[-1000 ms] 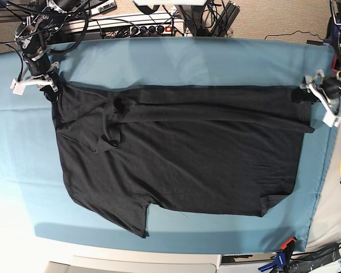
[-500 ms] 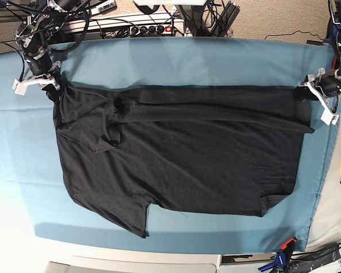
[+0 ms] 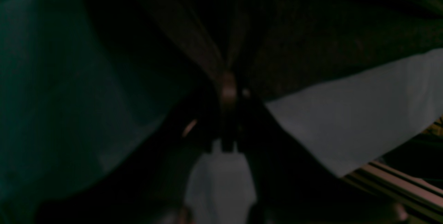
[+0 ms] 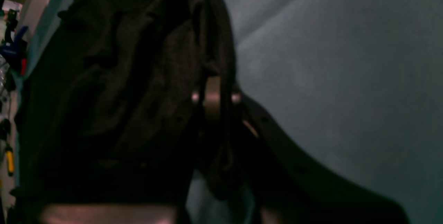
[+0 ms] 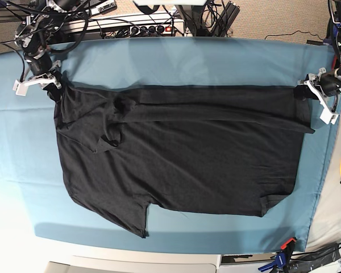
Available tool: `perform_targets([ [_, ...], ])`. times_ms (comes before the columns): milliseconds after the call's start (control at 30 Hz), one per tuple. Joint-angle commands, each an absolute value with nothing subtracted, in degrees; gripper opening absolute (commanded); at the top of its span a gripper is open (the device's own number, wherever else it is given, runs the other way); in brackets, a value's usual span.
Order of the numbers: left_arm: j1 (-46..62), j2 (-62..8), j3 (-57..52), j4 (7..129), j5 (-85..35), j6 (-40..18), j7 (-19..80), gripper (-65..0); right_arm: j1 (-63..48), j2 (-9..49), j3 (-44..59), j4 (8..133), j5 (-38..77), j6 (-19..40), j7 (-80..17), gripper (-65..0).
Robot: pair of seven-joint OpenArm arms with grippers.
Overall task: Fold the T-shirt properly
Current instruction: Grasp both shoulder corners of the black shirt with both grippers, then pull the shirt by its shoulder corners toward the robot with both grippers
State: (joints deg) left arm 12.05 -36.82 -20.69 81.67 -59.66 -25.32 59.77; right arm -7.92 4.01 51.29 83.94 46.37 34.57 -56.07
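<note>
The black T-shirt point(image 5: 176, 153) lies spread across the teal cloth point(image 5: 176, 62). The left gripper point(image 5: 304, 91) pinches its far corner by the cloth's edge. The right gripper point(image 5: 52, 86) clamps the opposite far corner.

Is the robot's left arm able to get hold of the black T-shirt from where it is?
Probably yes: the left gripper already sits at the T-shirt's far corner, shut on the cloth, with nothing in between.

The left wrist view is dark and blurred; the T-shirt point(image 3: 311, 44) there shows only as dim folds. In the base view both arms run off the frame's edges
</note>
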Motion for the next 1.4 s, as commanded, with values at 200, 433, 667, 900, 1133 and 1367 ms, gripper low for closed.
perform_targets([
  [200,11.9,-38.0,-20.9,82.2,-60.7,-25.6,60.7,-65.0,-9.7,7.8,51.3,84.6,47.5,35.1,-55.9,-65.0],
  [433,11.9,-38.0,-20.9,82.2,-61.8,-26.1,62.2,-65.0,-13.6,10.6,51.3,84.6,48.7,35.1,-56.2,-65.0],
  [667,12.5,-38.4,-20.9,82.4,-63.7,-27.0,63.5,-65.0,-15.9,13.9,51.3,84.6,49.3,35.1,-56.4,-65.0],
  [900,16.4,-38.9,-22.3,83.2,-65.7,-27.3,64.1,-65.0,-16.5,16.4,51.3,84.6,50.0,35.1,-57.0,-65.0],
  [1133,21.6,-38.9,-29.0,84.4,-68.2,-28.6,64.8,-65.0,-19.0,18.0,51.3,84.6,50.8,35.1,-57.3,-65.0],
  [1367,25.5,-38.7,-33.4,84.4,-70.8,-29.9,65.1,-65.0,-22.8,18.1,51.3,84.6,52.0,35.1,-57.4,-65.0],
])
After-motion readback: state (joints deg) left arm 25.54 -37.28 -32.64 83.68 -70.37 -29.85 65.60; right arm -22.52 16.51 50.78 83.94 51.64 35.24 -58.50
